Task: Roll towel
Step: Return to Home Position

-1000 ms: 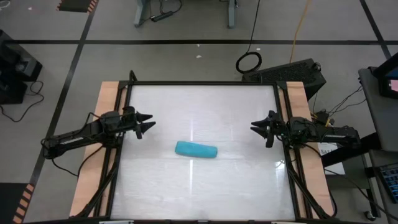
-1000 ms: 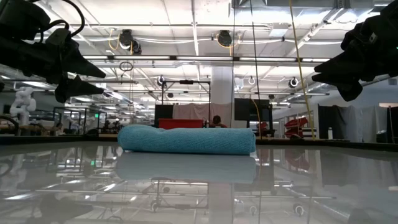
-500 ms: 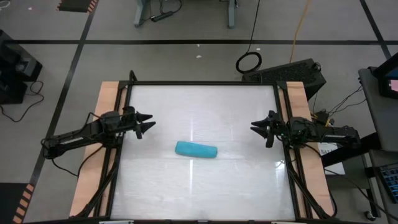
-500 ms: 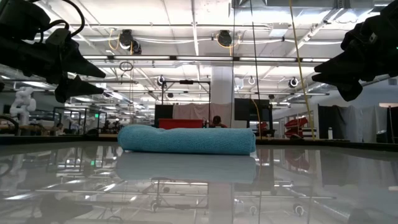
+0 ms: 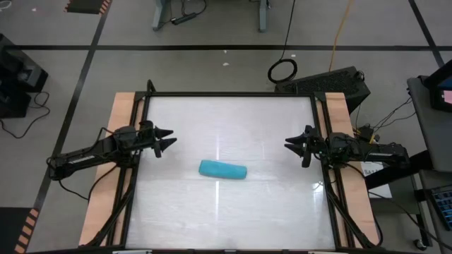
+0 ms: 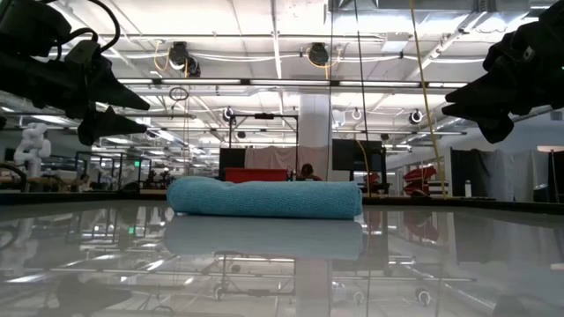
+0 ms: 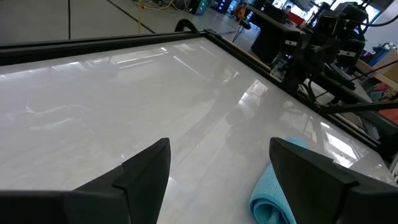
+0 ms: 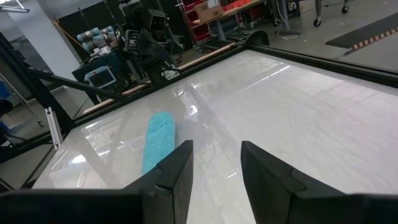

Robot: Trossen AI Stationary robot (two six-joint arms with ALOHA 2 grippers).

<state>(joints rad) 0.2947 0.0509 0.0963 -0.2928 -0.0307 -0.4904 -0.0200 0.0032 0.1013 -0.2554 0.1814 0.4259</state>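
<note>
Quick status from my end: I'd call the rolling part done. Closest to the low camera, the towel (image 5: 222, 170) lies as one tidy teal roll on the table (image 5: 233, 116), a bit toward the near side of the middle and running roughly across it. From table height it looks like a snug, even log with no loose flap or corner sticking out on the side I can see. I can't check the far side of it.

A bit further back, both arms are pulled off to the table's sides, well apart from the roll. The left claw (image 5: 168, 139) hangs over the left edge with its fingers spread wide and nothing in them. The right claw (image 5: 292, 145) hangs over the right edge, also empty, with a narrower gap between its fingers but clearly not closed. Both hover above the surface, pointing in toward the middle.

Beyond them the far half of the table shows nothing but glare.

So what's left, I reckon, is just parking the arms. They already look close to a rest pose, and nothing needs grabbing.
</note>
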